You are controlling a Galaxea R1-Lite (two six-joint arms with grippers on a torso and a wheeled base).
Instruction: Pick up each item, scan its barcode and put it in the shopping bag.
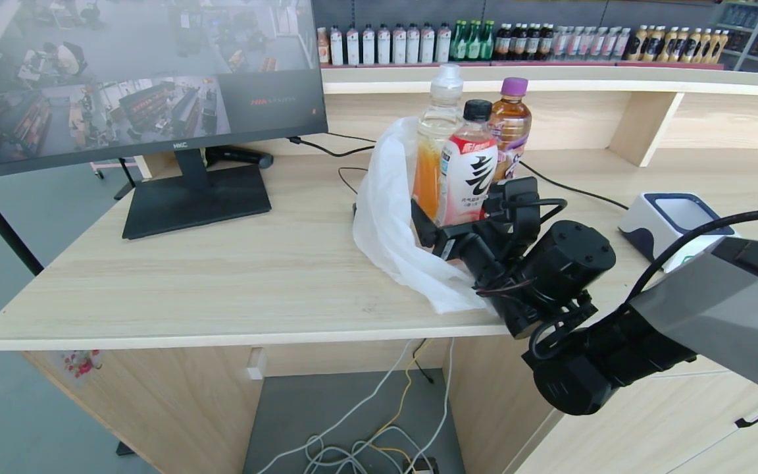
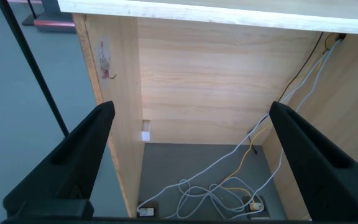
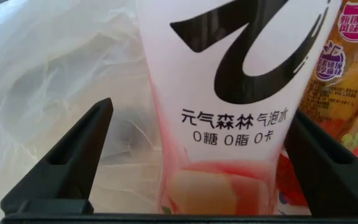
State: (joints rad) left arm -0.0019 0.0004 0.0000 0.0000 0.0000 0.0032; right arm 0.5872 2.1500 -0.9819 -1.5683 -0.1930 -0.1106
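We see the right end effector (image 1: 461,212) out over the worktop (image 1: 221,276), its fingers spread on either side of the pink-and-white bottle (image 1: 468,164). In the right wrist view one finger stands clear of the bottle with a gap between them, and the other finger is just beside the label, so nothing is pinched. The bottle has a black cap and stands upright.

The white shopping bag (image 1: 385,210) lies crumpled on the worktop just beside the bottle, on the robot's left of it. A taller bottle with a clear cap and orange liquid (image 1: 433,141) stands upright right behind the pink-and-white one, against the bag. We cannot tell whether it stands inside the bag. A purple-capped bottle (image 1: 512,125) is upright just beside these two, on the robot's right.

The barcode scanner (image 1: 672,220) sits on the worktop well to the right of the bottles. A monitor (image 1: 135,72) stands at the far left.

The left end effector (image 2: 191,106) hangs below worktop level with its fingers spread wide and nothing between them, facing the wooden panel under the worktop and the loose cables (image 2: 216,190) on the floor.
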